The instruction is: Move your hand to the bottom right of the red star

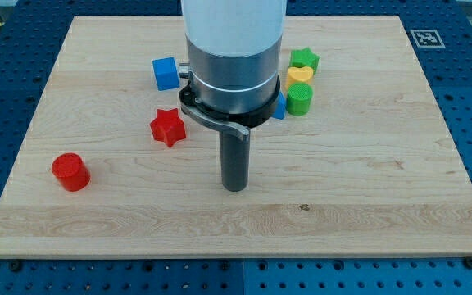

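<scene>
The red star (168,127) lies on the wooden board (367,164), left of centre. My tip (234,187) rests on the board below and to the right of the red star, about a block's width clear of it. The rod rises from there into the arm's grey and white body, which hides part of the board's upper middle.
A red cylinder (70,171) stands at the view's left. A blue cube (166,73) lies above the star. A green star (304,59), a yellow heart (300,75) and a green cylinder (299,98) cluster right of the arm, with a blue block (279,106) partly hidden behind it.
</scene>
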`<action>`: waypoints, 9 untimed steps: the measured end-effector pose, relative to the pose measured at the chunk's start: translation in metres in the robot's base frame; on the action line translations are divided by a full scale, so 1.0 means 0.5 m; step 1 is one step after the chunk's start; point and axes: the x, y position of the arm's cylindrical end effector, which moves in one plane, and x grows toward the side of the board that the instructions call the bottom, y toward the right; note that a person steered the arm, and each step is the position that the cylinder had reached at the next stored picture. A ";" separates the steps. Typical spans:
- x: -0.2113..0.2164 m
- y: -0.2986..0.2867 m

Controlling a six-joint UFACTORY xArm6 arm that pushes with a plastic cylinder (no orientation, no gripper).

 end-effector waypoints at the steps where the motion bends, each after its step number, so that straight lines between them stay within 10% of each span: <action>1: 0.000 0.000; 9: -0.014 -0.085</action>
